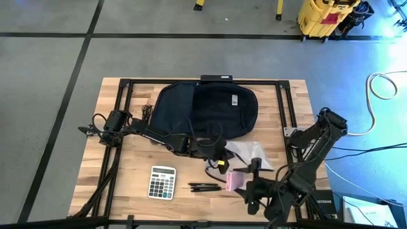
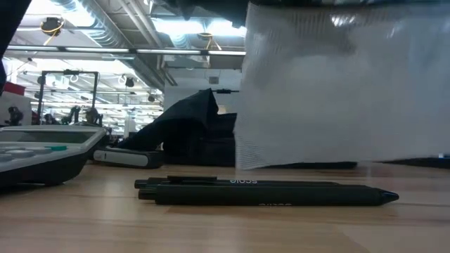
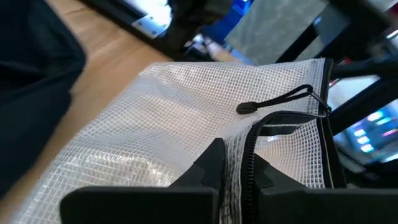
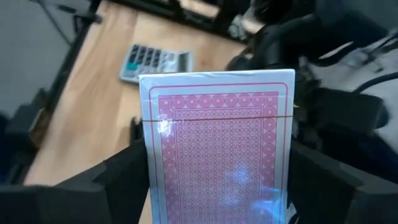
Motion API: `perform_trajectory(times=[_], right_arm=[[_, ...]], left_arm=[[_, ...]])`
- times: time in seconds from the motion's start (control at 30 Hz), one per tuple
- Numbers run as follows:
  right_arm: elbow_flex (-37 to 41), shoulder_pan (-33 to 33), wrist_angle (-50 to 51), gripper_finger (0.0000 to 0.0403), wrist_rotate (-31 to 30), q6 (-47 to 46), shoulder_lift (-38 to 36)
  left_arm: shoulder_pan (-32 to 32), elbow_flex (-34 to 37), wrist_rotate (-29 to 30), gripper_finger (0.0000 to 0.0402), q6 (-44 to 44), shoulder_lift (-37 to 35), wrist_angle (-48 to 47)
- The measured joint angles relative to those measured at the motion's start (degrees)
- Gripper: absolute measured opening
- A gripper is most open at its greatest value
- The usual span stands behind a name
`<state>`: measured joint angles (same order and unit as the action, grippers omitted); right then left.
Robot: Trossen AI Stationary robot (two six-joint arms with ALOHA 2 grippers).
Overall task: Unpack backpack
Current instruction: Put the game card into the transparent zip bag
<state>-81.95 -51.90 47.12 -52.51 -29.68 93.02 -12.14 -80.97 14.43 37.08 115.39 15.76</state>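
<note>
The dark backpack (image 1: 203, 108) lies flat at the table's far middle. Just in front of it, my left gripper (image 1: 219, 154) is shut on a clear mesh zip pouch (image 3: 186, 118), which also fills the upper right of the low view as the pouch (image 2: 344, 91). At the near right, my right gripper (image 1: 241, 183) holds a pink-backed pack of cards (image 4: 217, 149), also visible from above as the pack (image 1: 234, 180). My left gripper pinches the pouch's zipper edge (image 3: 244, 163) between its two fingers, near the end where the black zipper pull cord (image 3: 273, 101) lies. The fingers come nearly level from the table's left. Whether the pouch's lower edge touches the table I cannot tell. My right gripper holds the pack of cards by its two long side edges (image 4: 148, 155), one finger (image 4: 118, 171) on each side. The patterned back faces the wrist camera and the pack stands on end between the fingers. It is lifted clear of the table.
A calculator (image 1: 163, 181) and two black pens (image 1: 205, 186) lie on the wood near the front edge, the pens (image 2: 267, 191) close to the low camera. A black frame rail (image 1: 280, 102) runs round the table's far part.
</note>
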Motion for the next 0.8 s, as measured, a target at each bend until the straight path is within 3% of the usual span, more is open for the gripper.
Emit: perform_trajectory(times=[0.13,0.47,0.8], right_arm=[[0.07,-0.35,-0.23,0.0300,-3.72,0.27,0.00],[0.07,-2.58,-0.66,0.0296,-18.32,1.76,0.00],[0.09,-2.45,0.00,0.0303,-17.24,1.14,0.15]], left_arm=[[0.10,-1.16,-3.68,0.0000,1.43,-0.54,2.38],[0.02,-2.46,-5.27,0.0000,1.26,-3.61,3.49],[0.02,-2.47,-5.28,0.0000,1.25,-4.37,4.16]])
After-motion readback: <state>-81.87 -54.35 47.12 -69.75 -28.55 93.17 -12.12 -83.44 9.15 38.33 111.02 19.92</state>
